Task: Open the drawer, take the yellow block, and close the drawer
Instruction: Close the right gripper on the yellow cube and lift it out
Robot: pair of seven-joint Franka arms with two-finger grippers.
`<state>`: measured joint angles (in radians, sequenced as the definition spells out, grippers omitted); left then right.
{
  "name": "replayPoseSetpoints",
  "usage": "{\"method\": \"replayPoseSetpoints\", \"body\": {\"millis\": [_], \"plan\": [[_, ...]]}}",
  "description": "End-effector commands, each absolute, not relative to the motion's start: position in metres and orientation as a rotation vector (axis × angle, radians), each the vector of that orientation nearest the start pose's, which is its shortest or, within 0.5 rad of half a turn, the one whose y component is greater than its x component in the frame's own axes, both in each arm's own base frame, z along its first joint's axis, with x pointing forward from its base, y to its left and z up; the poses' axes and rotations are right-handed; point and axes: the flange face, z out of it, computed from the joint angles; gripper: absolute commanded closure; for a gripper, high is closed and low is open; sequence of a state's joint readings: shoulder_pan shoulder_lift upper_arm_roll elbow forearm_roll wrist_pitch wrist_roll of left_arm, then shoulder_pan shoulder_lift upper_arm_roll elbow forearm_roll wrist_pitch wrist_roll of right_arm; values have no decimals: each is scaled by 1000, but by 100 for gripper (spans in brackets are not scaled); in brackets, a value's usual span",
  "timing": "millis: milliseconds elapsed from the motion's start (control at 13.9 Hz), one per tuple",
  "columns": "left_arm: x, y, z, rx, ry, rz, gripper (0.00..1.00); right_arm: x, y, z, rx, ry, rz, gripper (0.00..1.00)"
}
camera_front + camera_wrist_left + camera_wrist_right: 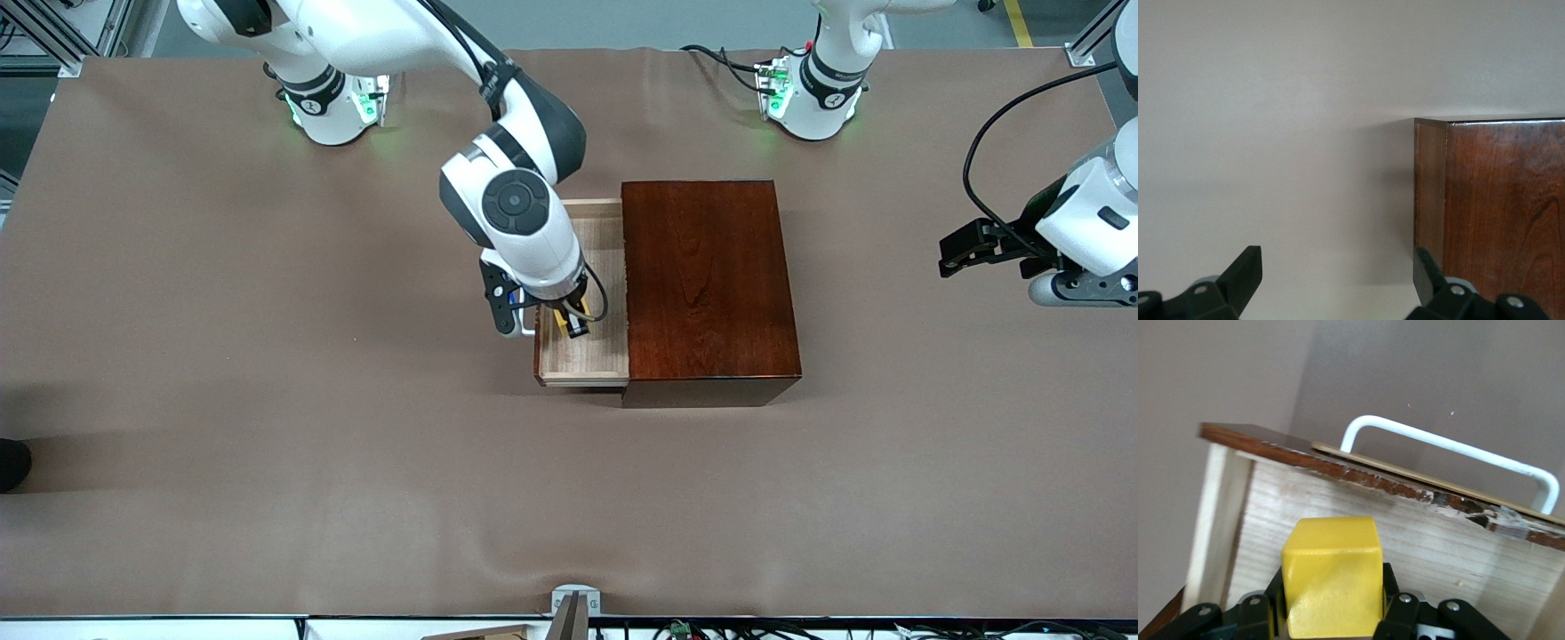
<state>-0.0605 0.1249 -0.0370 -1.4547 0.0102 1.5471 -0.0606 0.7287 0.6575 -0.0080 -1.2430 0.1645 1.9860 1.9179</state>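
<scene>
Your right gripper (576, 327) grips the yellow block (1331, 580) above the open drawer (587, 360); left gripper (1335, 283) waits open.

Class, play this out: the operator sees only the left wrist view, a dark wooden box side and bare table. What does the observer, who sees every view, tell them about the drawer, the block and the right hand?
Operator: Is the drawer open?
Observer: Yes. The pale light-wood drawer is pulled out of the glossy dark reddish-brown wooden box, toward the right arm's end of the table.
Operator: Where is the block?
Observer: The small bright yellow cube is clamped in the right hand, above the drawer.
Operator: Is the handle damaged?
Observer: The white U-shaped bar handle looks whole; the drawer front's edge looks chipped.
Operator: And my own hand?
Observer: The left hand waits open, beside the box.
</scene>
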Motion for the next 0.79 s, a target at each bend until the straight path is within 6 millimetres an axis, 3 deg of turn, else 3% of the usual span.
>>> {"method": "replayPoseSetpoints", "body": {"millis": [0,144,361,577,722], "plan": [[586,-57,609,-3154,53,33,0,548,492,425,-2487,1663,196,100],[586,-57,609,-3154,53,35,0,553,471,454,-2545,1573,193,100],[585,-58,609,-3154,60,38,0,570,418,482,-2695,1374,212,100],[585,-58,609,-3154,60,40,0,593,359,482,-2844,1138,254,100],[584,-66,611,-3153,96,36,0,612,317,472,-2899,1002,273,100]]}}
